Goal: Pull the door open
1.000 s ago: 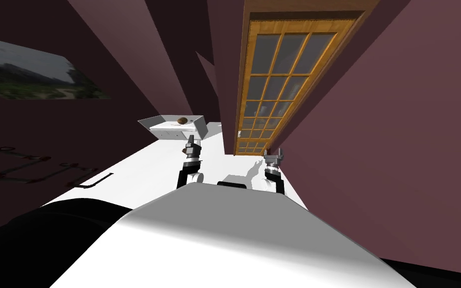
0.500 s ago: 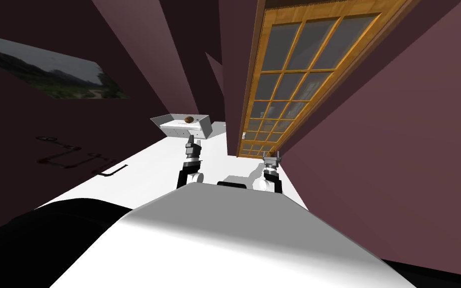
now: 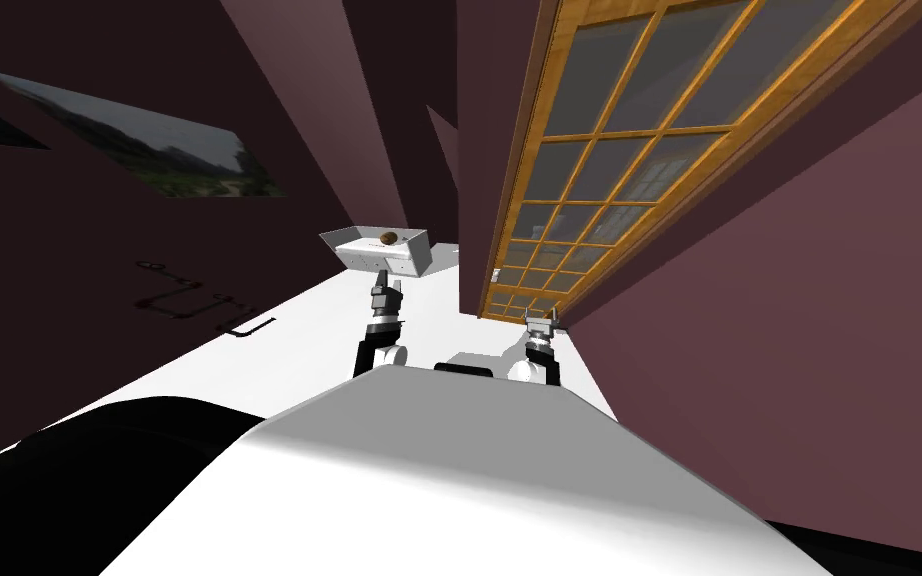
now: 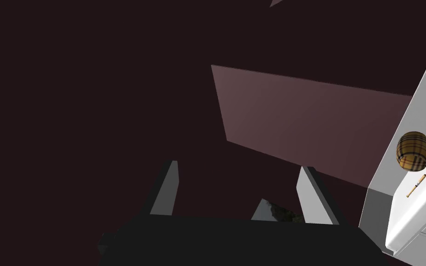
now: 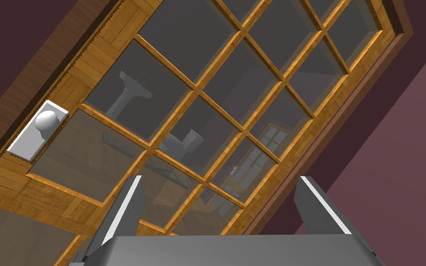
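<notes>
A wooden door [image 3: 589, 190] with many glass panes stands ahead on my right, set in a dark plum wall. In the right wrist view the door [image 5: 235, 92] is near, and its white round knob [image 5: 46, 121] on a white plate sits at the door's edge, well off to the side of my fingers. My right gripper [image 5: 221, 203] is open, facing the panes, with nothing between its fingers. It shows small near the door's foot [image 3: 541, 318]. My left gripper [image 4: 237, 194] is open too, held forward [image 3: 384, 285] toward a white cabinet.
A white cabinet [image 3: 381, 250] with a brown ball [image 3: 389, 238] on it stands ahead on the left; the left wrist view shows the plaid ball [image 4: 413, 150] and a small pen [image 4: 416, 185]. A plum wall [image 3: 799, 330] runs close on my right. White floor [image 3: 279, 340] stretches ahead.
I have moved closer to the door, which has grown larger and shifted right in the head view. The cabinet looks smaller and farther right. My left arm keeps its pose; my right arm has shifted slightly left.
</notes>
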Robot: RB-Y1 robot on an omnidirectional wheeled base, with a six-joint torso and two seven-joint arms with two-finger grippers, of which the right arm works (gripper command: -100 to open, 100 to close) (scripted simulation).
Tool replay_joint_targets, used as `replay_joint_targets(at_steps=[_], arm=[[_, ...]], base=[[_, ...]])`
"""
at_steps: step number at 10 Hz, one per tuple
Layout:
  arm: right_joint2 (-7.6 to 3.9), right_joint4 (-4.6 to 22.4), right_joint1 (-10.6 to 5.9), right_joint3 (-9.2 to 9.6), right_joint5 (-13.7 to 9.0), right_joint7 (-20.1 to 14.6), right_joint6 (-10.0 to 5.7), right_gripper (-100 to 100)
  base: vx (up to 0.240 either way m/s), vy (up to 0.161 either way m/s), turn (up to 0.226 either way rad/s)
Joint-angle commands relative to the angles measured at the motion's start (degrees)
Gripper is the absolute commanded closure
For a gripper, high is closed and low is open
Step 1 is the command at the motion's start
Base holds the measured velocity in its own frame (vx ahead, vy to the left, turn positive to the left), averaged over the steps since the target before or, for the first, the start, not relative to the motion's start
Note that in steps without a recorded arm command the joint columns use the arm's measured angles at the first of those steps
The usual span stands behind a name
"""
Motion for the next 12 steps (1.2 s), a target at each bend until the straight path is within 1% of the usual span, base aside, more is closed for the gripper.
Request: replay_joint_targets(at_steps=[1,10,12], arm=[[-0.27,2.4,-0.68,0.06,-1.3,-2.1,-0.93,-100],[-1.20,14.5,-3.63,0.71,-7.9,-12.2,-5.56,-100],[-1.38,17.1,-4.27,0.86,-9.3,-14.4,-6.57,-100]], base=[[0.102,-0.011,0.149],[0.101,-0.018,0.162],[0.098,-0.045,0.153]])
